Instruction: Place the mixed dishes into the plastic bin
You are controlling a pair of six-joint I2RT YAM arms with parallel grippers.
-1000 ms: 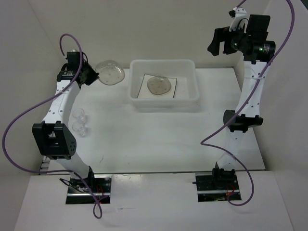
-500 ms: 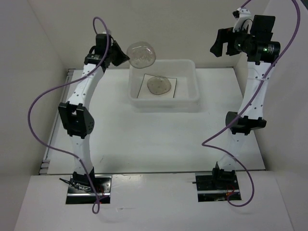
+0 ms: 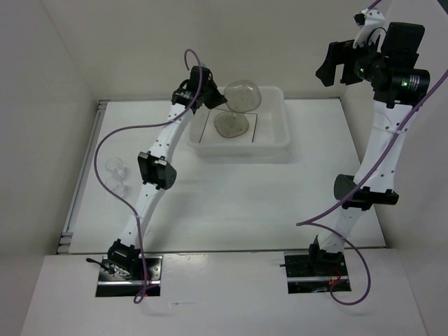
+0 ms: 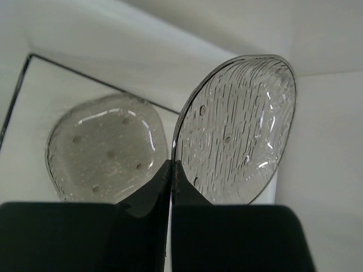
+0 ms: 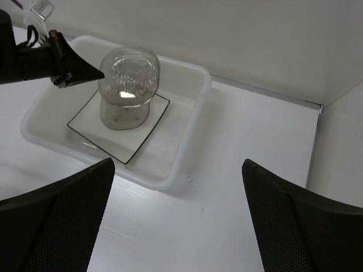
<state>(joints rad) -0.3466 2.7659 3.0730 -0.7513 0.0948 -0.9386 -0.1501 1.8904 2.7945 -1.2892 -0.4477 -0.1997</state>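
**Desk:** What sits nearest the arms?

**Photographer:** Two small clear glass cups (image 3: 114, 166) stand at the left of the white table (image 3: 231, 203), well apart from the translucent white rectangular plastic bin (image 3: 238, 150).

**Desk:** And inside the bin?

**Photographer:** A large flat square white plate with a thin dark edge (image 5: 116, 146), with a round greyish translucent saucer (image 4: 105, 147) lying on it.

**Desk:** The action?

**Photographer:** The left gripper (image 4: 172, 170), jaws pinched together on the rim of a second round greyish ribbed saucer (image 4: 238, 130), holds it steeply tilted above the bin's back-middle part. The right gripper (image 3: 336, 68) hangs high at far right, jaws wide apart, holding nothing.

**Desk:** How will that saucer handle?

**Photographer:** Likely light, stiff, slick and breakable. A thin rim pinch could slip, so it wants a low, gentle set-down. The cups look best gripped across the wall near the rim.
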